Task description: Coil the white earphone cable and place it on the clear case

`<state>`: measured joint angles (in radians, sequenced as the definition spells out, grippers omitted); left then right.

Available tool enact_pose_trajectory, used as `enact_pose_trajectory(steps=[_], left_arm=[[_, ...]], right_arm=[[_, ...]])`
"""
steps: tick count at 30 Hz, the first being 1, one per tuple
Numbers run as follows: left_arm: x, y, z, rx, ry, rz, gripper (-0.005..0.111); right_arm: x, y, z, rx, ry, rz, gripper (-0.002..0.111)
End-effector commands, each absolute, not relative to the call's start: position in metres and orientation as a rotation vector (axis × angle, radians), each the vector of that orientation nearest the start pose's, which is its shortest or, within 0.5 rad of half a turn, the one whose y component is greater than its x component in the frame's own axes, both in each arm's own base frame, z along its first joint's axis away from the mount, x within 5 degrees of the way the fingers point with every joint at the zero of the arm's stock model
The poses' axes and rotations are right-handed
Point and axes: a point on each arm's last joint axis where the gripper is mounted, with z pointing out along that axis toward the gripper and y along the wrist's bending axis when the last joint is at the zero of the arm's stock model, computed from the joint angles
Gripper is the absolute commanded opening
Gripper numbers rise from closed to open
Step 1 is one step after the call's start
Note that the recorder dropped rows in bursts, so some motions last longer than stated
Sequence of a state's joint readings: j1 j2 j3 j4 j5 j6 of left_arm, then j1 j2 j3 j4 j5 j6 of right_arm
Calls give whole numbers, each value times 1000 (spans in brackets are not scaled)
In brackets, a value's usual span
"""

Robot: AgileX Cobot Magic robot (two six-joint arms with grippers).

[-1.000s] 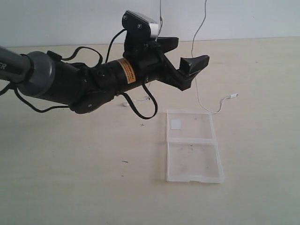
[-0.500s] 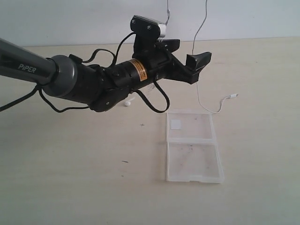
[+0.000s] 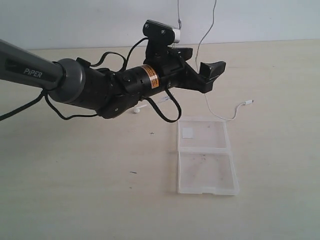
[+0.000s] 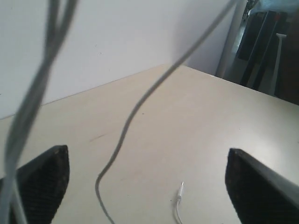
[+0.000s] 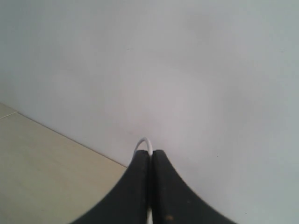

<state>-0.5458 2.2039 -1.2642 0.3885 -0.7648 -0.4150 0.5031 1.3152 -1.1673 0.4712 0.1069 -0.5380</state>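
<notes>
The white earphone cable (image 3: pixel 206 30) hangs in two strands from above the exterior view. One strand drops between the fingers of my open left gripper (image 3: pixel 199 62), then trails on the table to its plug (image 3: pixel 248 102). An earbud (image 3: pixel 135 111) lies under the left arm. In the left wrist view the strand (image 4: pixel 140 102) crosses the wide gap of that gripper (image 4: pixel 149 186) without touching either finger, and the plug (image 4: pixel 180 189) lies beyond. My right gripper (image 5: pixel 150 154) is shut on a small loop of cable (image 5: pixel 143 142); it is out of the exterior view. The clear case (image 3: pixel 206 155) lies open and flat, white sticker (image 3: pixel 187 132) in the far half.
The left arm (image 3: pixel 85 87) stretches from the left edge over the tan table (image 3: pixel 75 190), held above it. A pale wall (image 3: pixel 260 20) bounds the table's far edge. Dark furniture (image 4: pixel 268 42) stands past the table corner in the left wrist view.
The left arm swung down and a little right, then nearly stopped. The hanging strand has drifted left and now passes between the left fingers. Case and plug have not moved.
</notes>
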Motion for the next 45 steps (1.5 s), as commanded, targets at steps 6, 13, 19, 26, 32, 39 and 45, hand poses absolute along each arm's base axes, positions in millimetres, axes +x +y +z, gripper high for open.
enact_pose_trajectory(steps=[6,13,19,26,32,39,45], left_arm=[[388,-264,143,534,1659,-735,86],[390,-262,144,474,1658,-741,86],[390,-262,144,474,1658,-741,86],[391,-261,146,437,1651,-747,58],[387,-266,149,534,1588,-770,38],[386,-266,152,534,1547,-787,38],[387,-266,153,530,1545,-787,38]], right_arm=[[268,150,401,-517,1637,346,0],[268,150,401,-513,1636,348,0],[269,149,404,-477,1603,343,0],[268,148,403,-470,1608,350,0],[268,148,403,-466,1609,353,0],[268,148,403,-468,1612,354,0],[268,149,402,-469,1614,354,0]])
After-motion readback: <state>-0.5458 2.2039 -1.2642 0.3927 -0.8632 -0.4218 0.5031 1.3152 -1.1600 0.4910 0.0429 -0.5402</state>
